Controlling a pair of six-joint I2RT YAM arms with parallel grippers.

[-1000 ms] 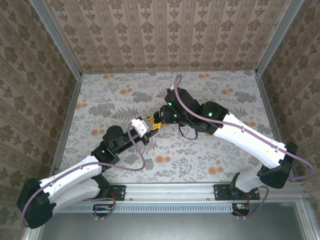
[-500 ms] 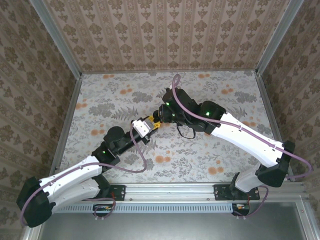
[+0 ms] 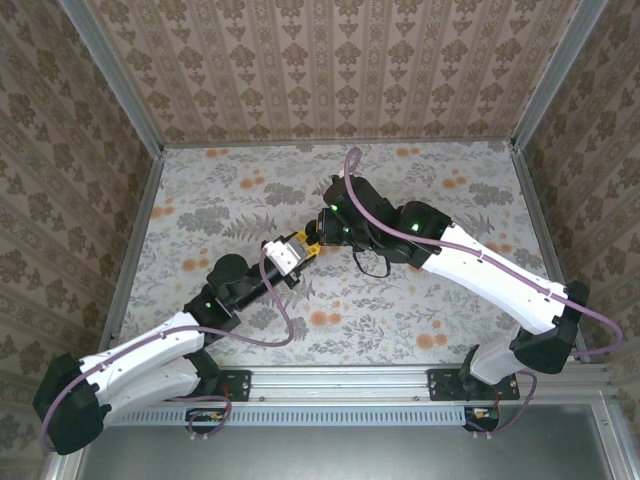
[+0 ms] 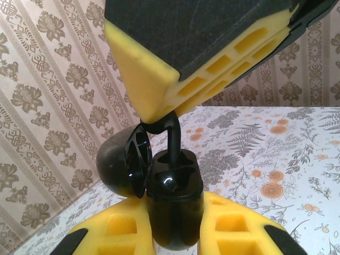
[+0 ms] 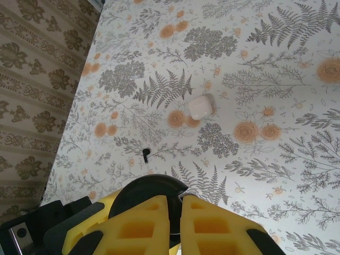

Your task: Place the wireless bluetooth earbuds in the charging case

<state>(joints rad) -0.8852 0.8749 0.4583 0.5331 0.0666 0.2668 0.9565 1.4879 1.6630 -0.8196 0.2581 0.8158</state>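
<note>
Charging case [image 4: 172, 207], black and glossy, stands upright between the fingers of the left tool [image 4: 175, 236], which is closed on its lower body. Its lid [image 4: 125, 167] hangs open to the left of the body. The right tool [image 5: 174, 210], fingers all but together, pinches a black earbud [image 4: 172, 141] from above; the stem reaches down to the case's open top. From the right wrist, a second earbud [image 5: 146, 154] lies on the flowered surface [image 5: 276, 79], left of a small white box [image 5: 201, 106], the two apart, neither touched by a tool.
</note>
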